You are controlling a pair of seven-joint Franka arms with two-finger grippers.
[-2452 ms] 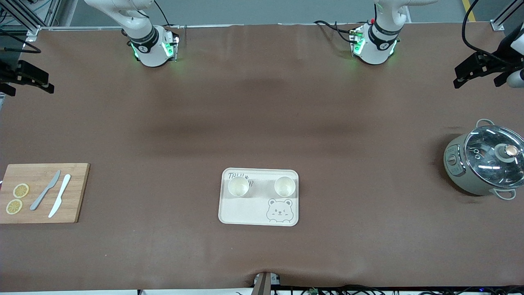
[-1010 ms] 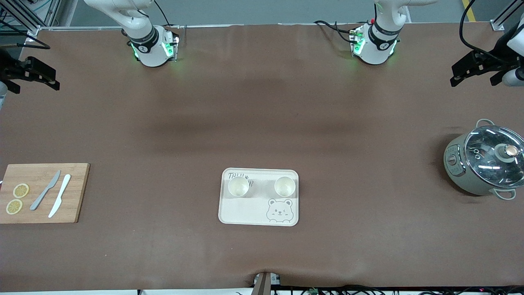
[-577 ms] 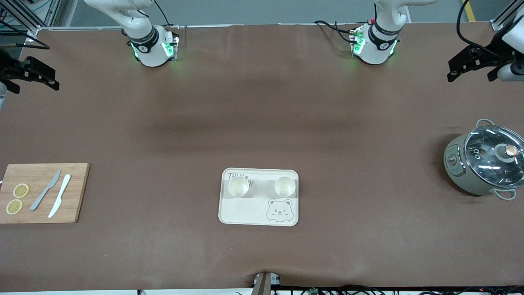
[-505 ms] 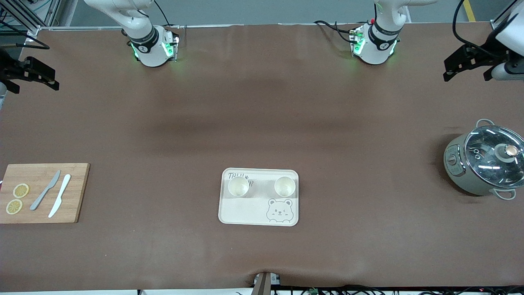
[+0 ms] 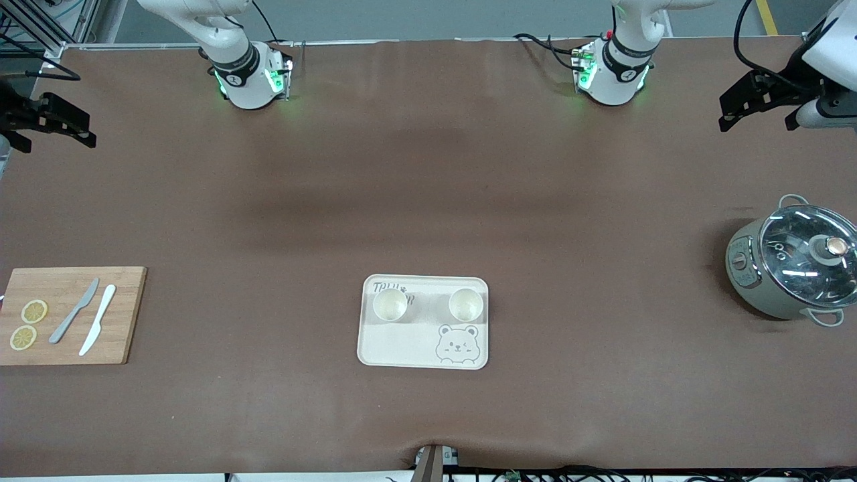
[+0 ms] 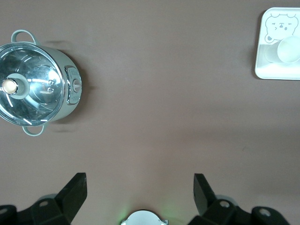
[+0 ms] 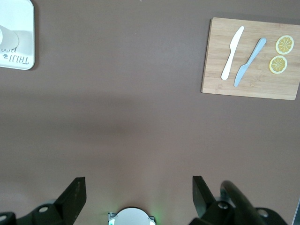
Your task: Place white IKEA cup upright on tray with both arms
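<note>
The cream-white tray [image 5: 402,345] with a bear drawing lies on the brown table, nearer to the front camera. Two white cups stand upright on it, side by side: one [image 5: 390,304] toward the right arm's end, one [image 5: 466,304] toward the left arm's end. My left gripper [image 5: 753,114] is open and empty, high over the table at the left arm's end. My right gripper [image 5: 52,130] is open and empty, high at the right arm's end. The left wrist view shows its gripper [image 6: 139,187], the tray [image 6: 276,70] and a cup [image 6: 288,49]. The right wrist view shows its gripper [image 7: 138,187] and the tray [image 7: 26,18].
A grey-green pot with a glass lid [image 5: 793,268] stands at the left arm's end, also in the left wrist view [image 6: 35,89]. A wooden cutting board [image 5: 120,314] with two knives and lemon slices lies at the right arm's end, also in the right wrist view [image 7: 251,79].
My left gripper has drifted up and a little toward the table's middle. My right gripper shifted slightly at first and then held still. The cups and tray have not moved.
</note>
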